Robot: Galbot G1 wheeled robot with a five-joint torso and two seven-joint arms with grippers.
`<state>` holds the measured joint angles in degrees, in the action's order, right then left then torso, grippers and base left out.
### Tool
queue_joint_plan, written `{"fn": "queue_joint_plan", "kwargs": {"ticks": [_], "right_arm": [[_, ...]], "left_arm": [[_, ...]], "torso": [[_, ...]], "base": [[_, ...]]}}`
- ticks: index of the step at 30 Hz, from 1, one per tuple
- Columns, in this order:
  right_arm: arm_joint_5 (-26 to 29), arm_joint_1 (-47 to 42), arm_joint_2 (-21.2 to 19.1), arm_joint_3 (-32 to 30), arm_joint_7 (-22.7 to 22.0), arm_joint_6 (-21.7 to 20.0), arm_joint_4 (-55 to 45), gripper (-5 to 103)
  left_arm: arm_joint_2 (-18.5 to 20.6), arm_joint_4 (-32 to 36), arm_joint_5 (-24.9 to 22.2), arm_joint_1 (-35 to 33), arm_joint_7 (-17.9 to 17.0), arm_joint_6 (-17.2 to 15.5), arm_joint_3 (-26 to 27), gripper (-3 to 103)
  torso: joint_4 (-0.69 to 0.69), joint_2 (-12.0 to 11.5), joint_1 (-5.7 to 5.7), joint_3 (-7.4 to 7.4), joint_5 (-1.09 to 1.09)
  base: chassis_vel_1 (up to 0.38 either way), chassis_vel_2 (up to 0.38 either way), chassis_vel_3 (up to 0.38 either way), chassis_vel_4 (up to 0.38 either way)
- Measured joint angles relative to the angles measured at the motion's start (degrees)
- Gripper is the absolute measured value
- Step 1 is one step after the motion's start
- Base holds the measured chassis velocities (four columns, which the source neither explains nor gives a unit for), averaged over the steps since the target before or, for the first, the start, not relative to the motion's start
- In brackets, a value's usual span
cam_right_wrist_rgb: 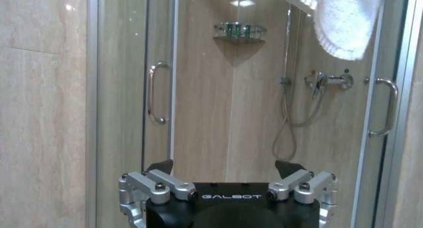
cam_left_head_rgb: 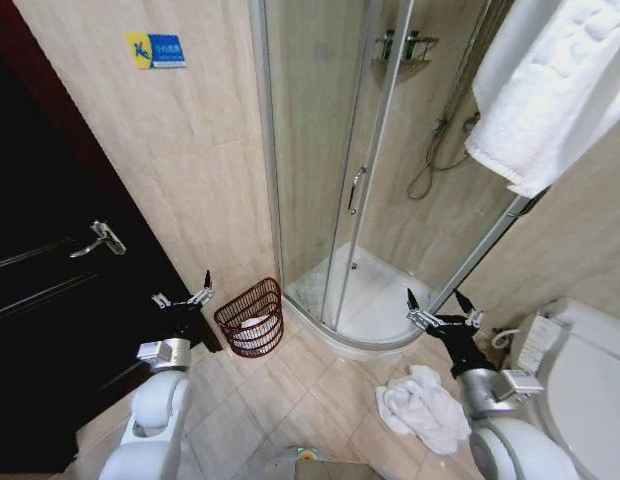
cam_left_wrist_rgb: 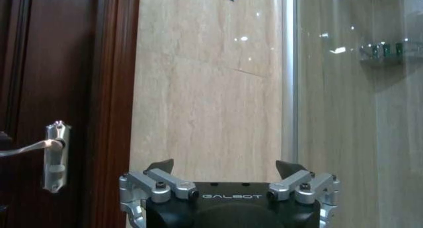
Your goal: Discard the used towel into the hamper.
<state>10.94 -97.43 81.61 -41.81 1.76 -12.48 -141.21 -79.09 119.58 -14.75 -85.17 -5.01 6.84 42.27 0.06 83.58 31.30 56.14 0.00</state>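
We see left gripper [cam_left_head_rgb: 183, 296] raised by the dark door [cam_left_head_rgb: 50, 290], jaws spread, empty. Wicker hamper [cam_left_head_rgb: 251, 317] sits just right of them. Crumpled white towel [cam_left_head_rgb: 423, 405] lies on floor below-left of right gripper [cam_left_head_rgb: 441, 310], jaws spread, empty.

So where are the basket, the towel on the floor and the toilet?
hamper [cam_left_head_rgb: 252, 318], head view, on its barred side wall.
crumpled towel [cam_left_head_rgb: 422, 406], head view, on its middle folds.
toilet [cam_left_head_rgb: 590, 375], head view, on its lid.

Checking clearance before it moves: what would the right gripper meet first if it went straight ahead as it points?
Probably the clear glass shower enclosure; the open right gripper faces it, though depth is unclear.
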Motion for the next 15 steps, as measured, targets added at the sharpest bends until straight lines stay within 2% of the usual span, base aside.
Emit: {"fn": "queue_joint_plan", "kwargs": {"ticks": [15], "right_arm": [[0.0, -0.3, 0.3, -0.1, 0.2, 0.6, 0.2, 100]], "left_arm": [[0.0, -0.7, -0.3, 0.0, -0.2, 1.3, 0.3, 100]], "torso": [[0.02, 0.0, 0.00, 0.00, 0.00]], "base": [[-0.014, -0.019, 0.099, 0.087]]}}
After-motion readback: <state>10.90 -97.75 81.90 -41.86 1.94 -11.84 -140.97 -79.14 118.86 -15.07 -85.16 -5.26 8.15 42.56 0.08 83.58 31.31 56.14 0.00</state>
